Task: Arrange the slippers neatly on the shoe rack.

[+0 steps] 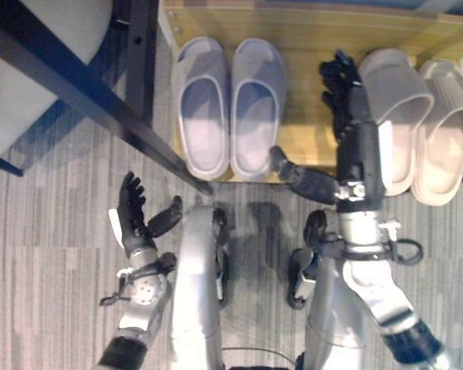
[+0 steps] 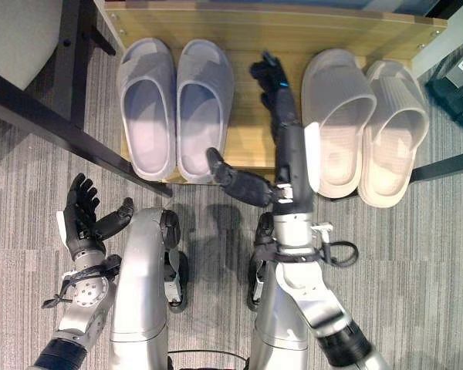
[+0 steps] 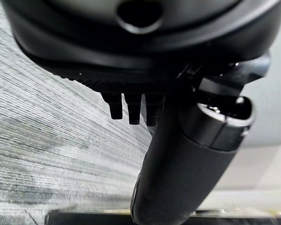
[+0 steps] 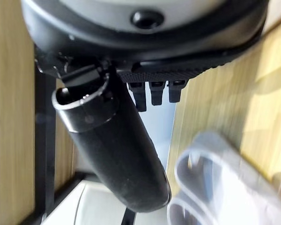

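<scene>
The left hand [image 1: 131,212] hangs open and empty over the carpet [image 1: 54,254], the right hand [image 1: 355,123], fingers straight, holding nothing, sits between the grey slippers [image 1: 230,104] and beige slippers [image 1: 417,123] on the shoe rack [image 1: 309,38], where a careless sweep might knock a pair crooked.

I'm looking down on a grey striped carpet floor [image 1: 54,231]. The shoe rack's black frame [image 1: 85,96] crosses the upper left corner, with a pale grey seat beyond it. At the far right edge sits a dark box [image 2: 457,85] on the floor.
</scene>
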Motion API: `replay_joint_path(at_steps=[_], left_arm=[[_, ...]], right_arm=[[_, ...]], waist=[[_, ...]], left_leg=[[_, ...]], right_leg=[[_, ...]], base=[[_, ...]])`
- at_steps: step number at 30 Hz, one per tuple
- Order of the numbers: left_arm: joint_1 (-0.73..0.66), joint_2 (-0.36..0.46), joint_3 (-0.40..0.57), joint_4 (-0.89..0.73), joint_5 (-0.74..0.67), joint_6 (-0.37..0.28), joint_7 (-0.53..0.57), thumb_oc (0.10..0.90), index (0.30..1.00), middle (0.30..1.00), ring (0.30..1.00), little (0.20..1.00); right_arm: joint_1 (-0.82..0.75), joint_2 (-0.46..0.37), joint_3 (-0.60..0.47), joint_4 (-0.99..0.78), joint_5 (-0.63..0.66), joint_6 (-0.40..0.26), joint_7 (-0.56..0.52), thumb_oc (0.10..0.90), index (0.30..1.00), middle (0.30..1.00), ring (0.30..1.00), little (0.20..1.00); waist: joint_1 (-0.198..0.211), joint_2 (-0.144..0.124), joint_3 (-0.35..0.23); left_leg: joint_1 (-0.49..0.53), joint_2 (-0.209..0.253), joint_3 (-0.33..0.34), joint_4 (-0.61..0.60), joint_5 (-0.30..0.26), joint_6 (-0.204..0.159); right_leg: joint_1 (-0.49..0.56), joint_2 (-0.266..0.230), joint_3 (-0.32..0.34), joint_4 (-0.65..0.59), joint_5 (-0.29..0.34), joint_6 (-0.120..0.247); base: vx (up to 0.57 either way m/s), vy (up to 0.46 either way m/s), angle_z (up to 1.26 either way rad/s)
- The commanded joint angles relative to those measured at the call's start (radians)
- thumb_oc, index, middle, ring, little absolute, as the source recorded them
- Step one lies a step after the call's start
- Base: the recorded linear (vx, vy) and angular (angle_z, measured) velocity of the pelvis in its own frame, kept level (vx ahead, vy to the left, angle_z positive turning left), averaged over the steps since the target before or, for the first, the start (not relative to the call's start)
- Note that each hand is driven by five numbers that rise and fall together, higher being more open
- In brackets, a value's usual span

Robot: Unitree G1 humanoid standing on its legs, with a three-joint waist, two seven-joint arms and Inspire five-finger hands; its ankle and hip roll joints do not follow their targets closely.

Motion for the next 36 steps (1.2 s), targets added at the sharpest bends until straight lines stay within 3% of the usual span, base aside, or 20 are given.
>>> replay_joint_path(at_steps=[1,3,4,7,9,11,16,17,18,21,28,33,34,35,36], left_arm=[[-0.012,0.006,-0.012,-0.090,0.100,-0.123,-0.005,0.800,0.900,0.900,0.900,0.900],[-0.004,0.010,0.002,-0.094,0.099,-0.132,-0.017,0.800,0.900,0.900,0.900,0.900],[0.009,0.005,0.011,-0.105,0.088,-0.140,-0.045,0.800,0.900,0.900,0.900,0.900],[0.021,0.000,0.016,-0.110,0.100,-0.149,-0.058,0.800,0.900,0.900,0.900,0.900],[0.026,-0.003,0.013,-0.111,0.099,-0.153,-0.063,0.800,0.900,0.900,0.900,0.900],[0.031,-0.019,0.004,-0.093,0.074,-0.163,-0.075,0.800,0.900,0.900,0.900,0.900],[0.059,-0.042,-0.024,-0.090,0.011,-0.171,-0.140,0.800,0.900,0.900,0.900,0.900],[0.062,-0.046,-0.030,-0.084,0.000,-0.169,-0.163,0.800,0.900,0.900,0.900,0.900],[0.055,-0.039,-0.035,-0.073,-0.010,-0.162,-0.186,0.800,0.900,0.900,0.900,0.900],[0.069,-0.029,-0.034,-0.066,-0.011,-0.166,-0.228,0.800,0.900,0.900,0.900,0.900],[0.130,-0.013,-0.013,-0.062,-0.056,-0.152,-0.305,0.800,0.900,0.900,0.900,0.900],[0.145,-0.019,-0.006,-0.055,-0.075,-0.145,-0.343,0.800,0.900,0.900,0.900,0.900],[0.147,-0.018,-0.018,-0.029,-0.093,-0.135,-0.376,0.800,0.900,0.900,0.900,0.900],[0.147,-0.018,-0.019,-0.028,-0.093,-0.135,-0.376,0.800,0.900,0.900,0.900,0.900],[0.160,-0.010,-0.031,-0.019,-0.094,-0.120,-0.404,0.800,0.900,0.900,0.900,0.900]], right_arm=[[-0.116,-0.018,-0.006,-0.181,-0.035,-0.153,-0.006,0.800,0.900,0.900,0.900,0.900],[-0.109,-0.021,-0.002,-0.167,-0.037,-0.151,0.005,0.800,0.900,0.900,0.900,0.900],[-0.091,-0.012,0.000,-0.157,-0.046,-0.159,0.010,0.800,0.900,0.900,0.900,0.900],[-0.083,-0.010,0.007,-0.132,-0.060,-0.166,0.016,0.800,0.900,0.900,0.900,0.900],[-0.080,-0.009,0.015,-0.120,-0.055,-0.169,0.020,0.800,0.900,0.900,0.900,0.900],[-0.076,0.005,0.043,-0.066,-0.012,-0.177,0.041,0.800,0.900,0.900,0.900,0.900],[-0.028,0.021,0.058,0.018,0.063,-0.170,0.091,0.800,0.900,0.900,0.900,0.900],[-0.008,0.025,0.064,0.039,0.092,-0.166,0.119,0.800,0.900,0.900,0.900,0.900],[0.056,0.089,0.066,0.127,0.372,-0.183,0.225,0.800,0.900,0.900,0.900,0.900],[0.105,0.083,0.063,0.135,0.398,-0.174,0.285,0.800,0.900,0.900,0.900,0.900],[0.150,0.101,0.095,0.253,0.489,-0.146,0.362,0.800,0.900,0.900,0.900,0.900],[0.188,0.092,0.079,0.357,0.478,-0.113,0.382,0.800,0.900,0.900,0.900,0.900],[0.207,0.106,0.063,0.455,0.494,-0.090,0.395,0.800,0.900,0.900,0.900,0.900],[0.207,0.107,0.063,0.456,0.494,-0.091,0.396,0.800,0.900,0.900,0.900,0.900],[0.224,0.128,0.048,0.586,0.507,-0.061,0.400,0.800,0.900,0.900,0.900,0.900]], waist=[[0.026,-0.024,-0.052],[0.023,-0.021,-0.083],[0.020,-0.013,-0.125],[0.021,0.000,-0.185],[0.022,0.003,-0.197],[0.026,-0.002,-0.213],[0.025,-0.012,-0.215],[0.023,-0.017,-0.219],[0.017,-0.024,-0.223],[0.014,-0.028,-0.249],[0.016,-0.020,-0.292],[0.016,-0.023,-0.289],[0.017,-0.029,-0.289],[0.018,-0.029,-0.285],[0.020,-0.036,-0.283]], left_leg=[[-0.005,-0.057,-0.090,-0.176,0.103,0.003],[-0.005,-0.065,-0.088,-0.276,0.140,0.005],[-0.005,-0.060,-0.089,-0.357,0.194,0.002],[-0.004,-0.055,-0.094,-0.465,0.252,0.004],[0.012,-0.050,-0.097,-0.511,0.268,0.002],[0.090,-0.038,-0.109,-0.659,0.320,-0.001],[0.210,-0.028,-0.122,-0.835,0.399,-0.013],[0.238,-0.023,-0.122,-0.884,0.407,-0.018],[0.309,-0.013,-0.119,-1.009,0.464,-0.032],[0.350,-0.004,-0.126,-1.100,0.495,-0.039],[0.479,0.022,-0.127,-1.246,0.540,-0.047],[0.649,0.027,-0.110,-1.378,0.565,-0.046],[0.744,0.015,-0.104,-1.461,0.577,-0.040],[0.749,0.016,-0.103,-1.465,0.578,-0.040],[0.844,0.007,-0.092,-1.550,0.596,-0.038]], right_leg=[[0.056,0.009,0.030,-0.187,0.114,-0.049],[0.050,0.013,0.021,-0.266,0.136,-0.049],[0.052,0.004,0.001,-0.353,0.156,-0.057],[0.062,-0.012,-0.029,-0.462,0.190,-0.052],[0.078,-0.015,-0.037,-0.506,0.204,-0.050],[0.160,-0.028,-0.061,-0.647,0.250,-0.039],[0.283,-0.039,-0.101,-0.827,0.312,-0.026],[0.311,-0.038,-0.104,-0.868,0.318,-0.025],[0.376,-0.046,-0.126,-0.974,0.368,-0.011],[0.428,-0.040,-0.141,-1.076,0.390,-0.017],[0.554,-0.038,-0.168,-1.241,0.456,0.007],[0.693,-0.040,-0.173,-1.348,0.489,0.023],[0.775,-0.045,-0.169,-1.413,0.510,0.032],[0.780,-0.045,-0.169,-1.416,0.511,0.032],[0.868,-0.050,-0.171,-1.490,0.543,0.044]], base=[[-0.18,-0.053,-0.13],[-0.14,-0.036,-0.07],[-0.10,-0.025,0.09],[-0.08,0.016,0.10],[-0.07,0.009,0.05],[-0.18,0.005,0.05],[-0.14,-0.001,0.10],[-0.20,-0.030,0.08],[-0.19,-0.046,0.15],[-0.10,-0.040,0.12],[-0.02,0.000,-0.01],[0.03,0.009,0.02],[0.10,0.023,0.03],[0.15,0.050,0.05],[0.03,0.034,0.02]])
